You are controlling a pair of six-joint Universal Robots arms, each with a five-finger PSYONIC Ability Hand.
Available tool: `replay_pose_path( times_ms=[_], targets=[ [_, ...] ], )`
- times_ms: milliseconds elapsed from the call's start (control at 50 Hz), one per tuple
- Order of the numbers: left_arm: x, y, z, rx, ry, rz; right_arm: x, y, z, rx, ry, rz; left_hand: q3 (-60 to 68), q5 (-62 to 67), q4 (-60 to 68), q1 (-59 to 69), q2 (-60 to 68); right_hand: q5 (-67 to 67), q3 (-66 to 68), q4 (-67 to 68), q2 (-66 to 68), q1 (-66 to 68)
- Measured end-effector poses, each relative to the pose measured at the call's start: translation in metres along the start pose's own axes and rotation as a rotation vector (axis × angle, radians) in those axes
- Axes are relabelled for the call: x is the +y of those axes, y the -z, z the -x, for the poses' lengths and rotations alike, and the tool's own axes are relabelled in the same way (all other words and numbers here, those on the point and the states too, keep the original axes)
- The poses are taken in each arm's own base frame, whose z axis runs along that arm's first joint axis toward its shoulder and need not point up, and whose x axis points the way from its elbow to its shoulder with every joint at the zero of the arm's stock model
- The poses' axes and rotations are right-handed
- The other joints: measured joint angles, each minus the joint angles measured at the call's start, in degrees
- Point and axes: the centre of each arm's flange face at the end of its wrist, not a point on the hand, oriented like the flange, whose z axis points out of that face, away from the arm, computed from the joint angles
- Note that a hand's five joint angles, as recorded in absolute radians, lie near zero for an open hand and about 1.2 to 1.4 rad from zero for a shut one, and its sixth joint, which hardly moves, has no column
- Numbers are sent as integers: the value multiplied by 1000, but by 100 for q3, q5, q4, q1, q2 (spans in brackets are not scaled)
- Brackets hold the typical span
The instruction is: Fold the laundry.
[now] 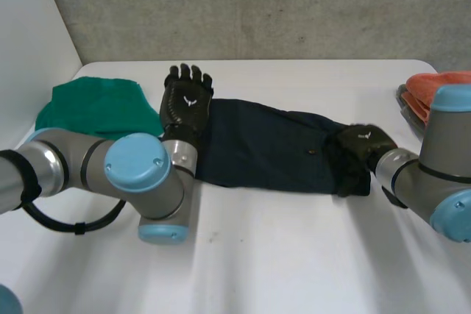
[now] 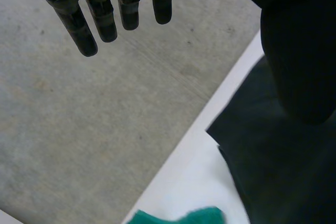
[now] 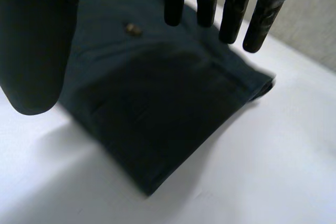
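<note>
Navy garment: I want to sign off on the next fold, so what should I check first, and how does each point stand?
1. Navy garment spread out lengthwise on the table: ok.
2. Left robot hand open, empty, at the garment's left end: ok.
3. Right robot hand open over the right end: ok.
4. Right robot hand touching the fabric: cannot tell.
5. Garment gripped for folding: not ok.
6. Green cloth and orange cloth apart from the garment: ok.

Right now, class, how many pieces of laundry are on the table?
4: a green cloth at the far left, a dark blue garment across the middle, an orange cloth and a grey cloth beneath it at the right edge, cut off, so more may be hidden.
</note>
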Motion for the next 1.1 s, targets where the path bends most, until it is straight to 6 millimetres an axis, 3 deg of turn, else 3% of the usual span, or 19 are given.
replay_pose_path(
  times_ms=[80, 100, 180, 200, 300, 420, 540, 580, 640, 700, 720, 760, 840, 880, 920, 980, 1040, 1080, 1100],
  targets=[
    [5, 9, -2, 21, 4, 22, 13, -11, 1, -1, 7, 22, 0, -1, 0, 0, 0, 671, 862, 723, 824, 659],
    [7, 11, -3, 26, 5, 28, 17, -16, 0, 5, 19, 22, 0, -1, 0, 0, 0, 2857, 3068, 3012, 3216, 2533],
    [10, 14, -5, 35, 5, 40, 24, -26, -6, 42, 56, 23, 0, -1, 0, 0, 0, 2857, 3068, 3012, 3216, 2533],
    [11, 15, -5, 38, 4, 43, 26, -29, -9, 61, 70, 24, 0, -1, 0, 0, 0, 4514, 5238, 5327, 4852, 3174],
    [5, 19, 3, 33, 10, 41, 12, -18, -44, 180, 118, -18, 0, -1, 0, 0, 0, 4691, 5347, 5372, 4926, 3175],
    [-14, 25, 23, 7, 48, 17, -22, 21, -98, 332, 317, -67, 0, -1, 0, 0, 0, 5054, 5347, 5374, 5125, 3175],
    [-27, 31, 35, -6, 94, 1, -36, 33, -111, 370, 530, -68, 0, -1, 0, 0, 0, 5082, 5348, 5378, 5172, 3175],
    [-30, 33, 38, -6, 110, 0, -42, 31, -106, 357, 591, -87, 0, 0, 0, 0, 0, 5082, 5347, 5391, 5172, 3175],
    [-33, 36, 41, 1, 131, 10, -56, 22, -71, 265, 702, -179, 0, -1, 0, 0, 0, 5083, 5356, 5392, 5253, 3175],
    [-32, 40, 41, 13, 151, 29, -63, 12, -13, 95, 777, -313, 0, -1, 0, 0, 0, 5097, 5373, 5392, 5339, 3175],
    [-32, 40, 41, 15, 154, 31, -63, 11, -4, 68, 785, -331, 0, -1, 0, 0, 0, 5116, 5373, 5392, 5339, 3175],
    [-31, 42, 41, 24, 172, 44, -58, 9, 37, -72, 813, -405, 0, 0, 0, 0, 0, 5169, 5374, 5392, 5339, 3175],
    [-32, 43, 40, 31, 198, 52, -40, 13, 90, -274, 832, -471, 0, -1, 0, 0, 0, 5148, 5301, 5316, 5219, 3182],
    [-34, 41, 40, 31, 207, 48, -31, 14, 107, -341, 830, -476, 0, -1, 0, 0, 0, 3630, 3686, 3695, 3639, 2447],
    [-37, 39, 41, 28, 216, 37, -24, 16, 116, -375, 814, -461, 0, -1, 0, 0, 0, 1745, 1778, 1796, 1583, 924],
    [-45, 34, 41, 23, 226, 10, -24, 17, 116, -371, 757, -428, 0, -1, 0, 0, 0, 130, 80, 131, 53, -20],
    [-52, 30, 42, 22, 234, -15, -29, 19, 110, -352, 690, -409, 0, -1, 0, 0, 0, -92, -203, -92, -159, -75],
    [-62, 25, 40, 27, 246, -52, -40, 22, 95, -310, 554, -389, 0, -1, 0, 0, 0, -105, -204, -92, -159, -75],
    [-68, 22, 38, 34, 254, -76, -52, 24, 75, -266, 407, -379, 0, -1, 0, 0, 0, -107, -204, -92, -159, -75]
  ],
)
